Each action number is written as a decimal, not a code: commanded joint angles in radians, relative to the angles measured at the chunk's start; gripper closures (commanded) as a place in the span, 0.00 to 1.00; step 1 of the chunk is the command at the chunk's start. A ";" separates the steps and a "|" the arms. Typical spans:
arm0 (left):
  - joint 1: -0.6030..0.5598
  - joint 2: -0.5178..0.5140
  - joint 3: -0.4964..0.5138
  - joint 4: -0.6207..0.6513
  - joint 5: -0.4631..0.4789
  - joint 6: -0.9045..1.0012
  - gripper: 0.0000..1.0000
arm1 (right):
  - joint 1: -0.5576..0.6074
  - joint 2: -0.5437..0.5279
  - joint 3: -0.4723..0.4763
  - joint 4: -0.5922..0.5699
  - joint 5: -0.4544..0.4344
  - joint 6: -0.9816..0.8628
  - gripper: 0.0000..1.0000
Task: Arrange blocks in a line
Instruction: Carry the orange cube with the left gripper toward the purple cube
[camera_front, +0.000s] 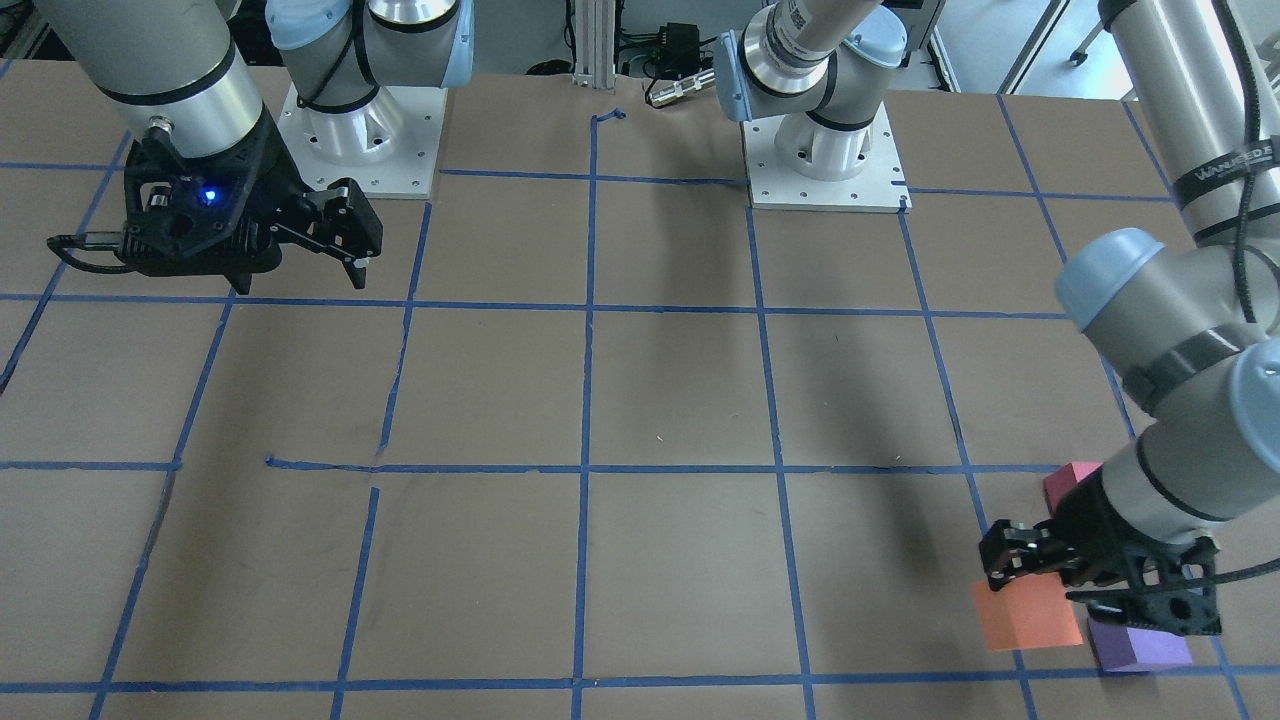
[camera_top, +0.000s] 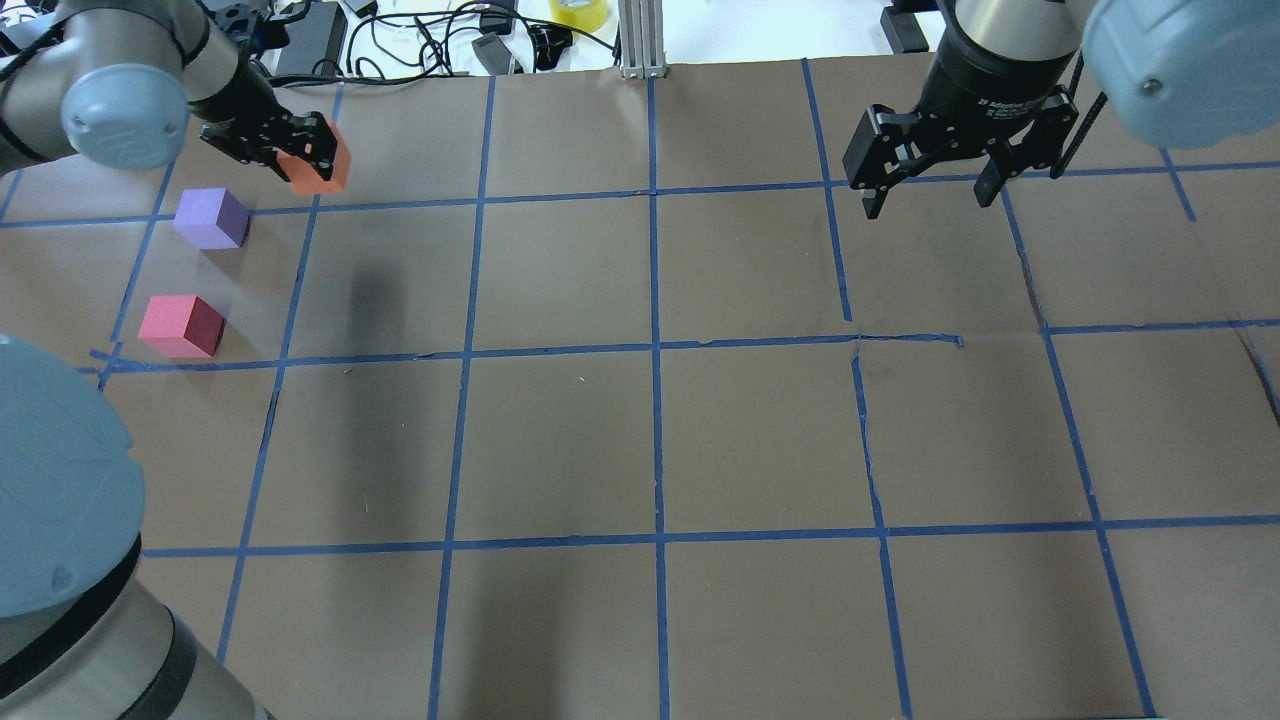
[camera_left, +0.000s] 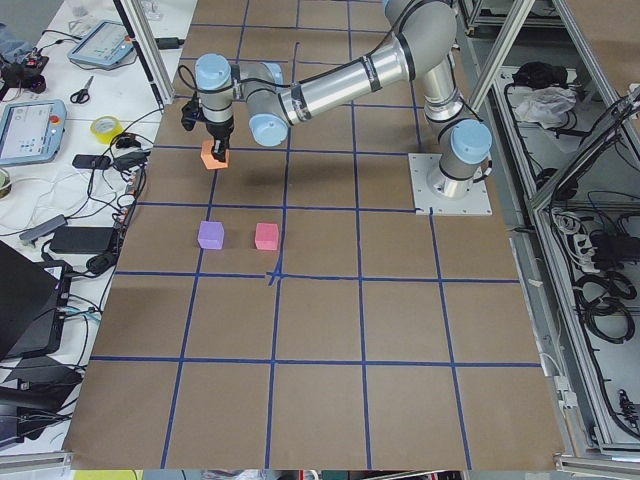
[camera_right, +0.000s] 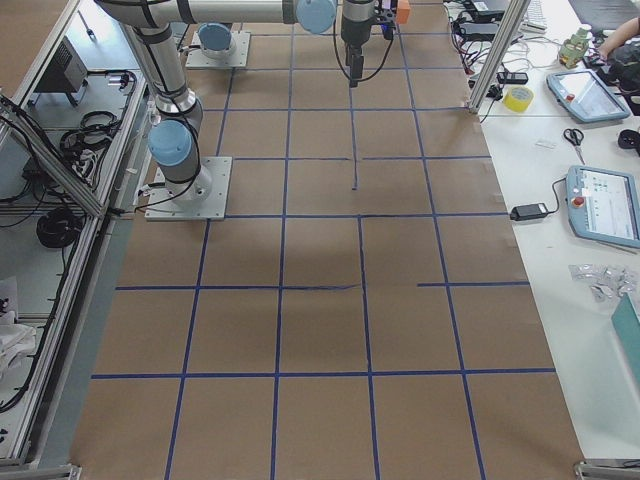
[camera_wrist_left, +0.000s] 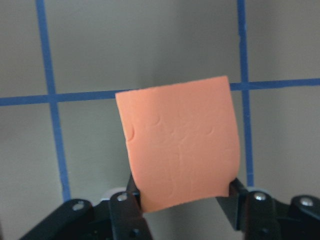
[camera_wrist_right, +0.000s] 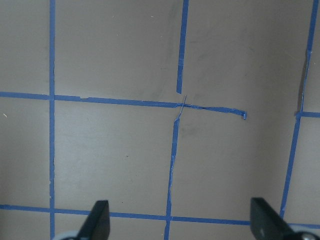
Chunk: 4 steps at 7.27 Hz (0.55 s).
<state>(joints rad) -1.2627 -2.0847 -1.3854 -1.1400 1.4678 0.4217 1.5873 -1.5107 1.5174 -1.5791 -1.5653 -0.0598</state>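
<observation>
Orange block (camera_wrist_left: 180, 145) pinched in left gripper (camera_wrist_left: 183, 194); purple block (camera_top: 211, 217) and red block (camera_top: 181, 325) sit nearby, apart from each other. Right gripper (camera_top: 927, 200) spread wide, well away.

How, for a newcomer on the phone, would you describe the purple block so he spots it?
On the blue-taped brown table, go to the far side on the robot's left, where the left gripper holds the orange block. Two blocks lie free nearby; the purple block is the one nearer that gripper, the pinkish-red block nearer the robot.
</observation>
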 joint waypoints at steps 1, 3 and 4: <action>0.161 -0.021 0.012 -0.003 -0.003 0.239 1.00 | -0.001 0.001 0.000 -0.002 -0.001 0.000 0.00; 0.221 -0.034 0.017 0.011 -0.004 0.325 1.00 | -0.001 0.001 0.000 -0.002 -0.001 0.001 0.00; 0.247 -0.049 0.003 0.013 -0.010 0.379 1.00 | -0.001 0.001 0.000 -0.002 -0.002 0.001 0.00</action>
<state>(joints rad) -1.0536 -2.1199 -1.3726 -1.1306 1.4629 0.7386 1.5862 -1.5095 1.5171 -1.5815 -1.5665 -0.0588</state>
